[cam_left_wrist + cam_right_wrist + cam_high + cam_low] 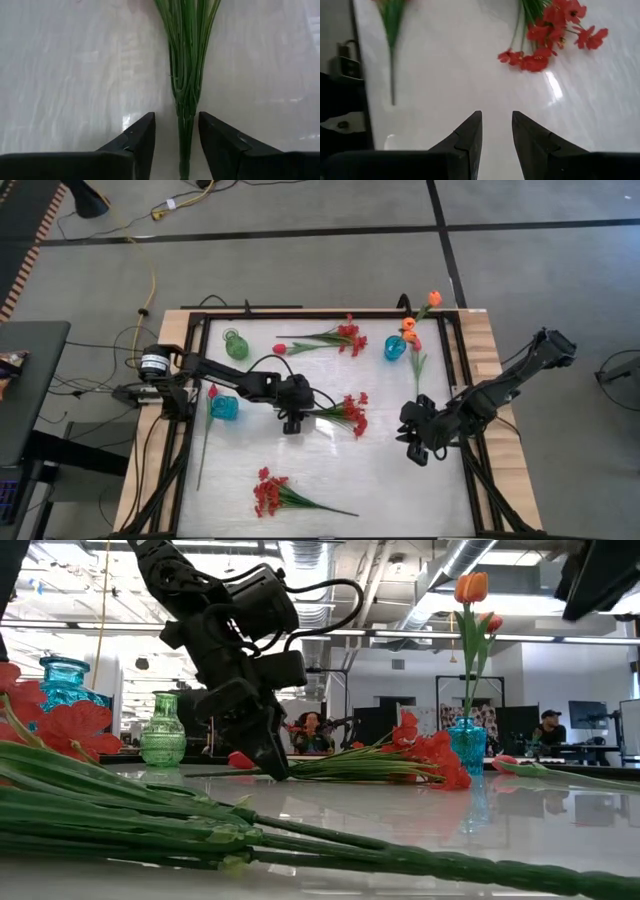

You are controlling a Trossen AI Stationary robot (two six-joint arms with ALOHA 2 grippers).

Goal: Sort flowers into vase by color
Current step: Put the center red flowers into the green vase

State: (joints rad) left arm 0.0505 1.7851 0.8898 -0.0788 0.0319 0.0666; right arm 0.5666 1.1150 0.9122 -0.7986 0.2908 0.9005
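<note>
Left gripper (176, 142) down on the table middle, straddling the stem end of a red spray (345, 414).

Jaws about halfway apart with the green stem bundle running between the fingers (142, 140), not quite pinched from the wrist view, so not a grip yet. Blossoms pointing toward 3 o'clock from the gripper. Right gripper (415, 445) moving around 4 o'clock well above the table, jaws partly open, nothing in them. Elsewhere: another red spray (335, 338) with a red-pink tulip bud (280, 349) up near 12, a third red spray (272, 494) at 6, teal vase (395, 348) at 1 o'clock already loaded with orange tulips (432, 300), green vase (236, 345) at 11, second teal vase (224, 408) at 9 with a red-pink tulip (211, 392) just beside it.
</note>
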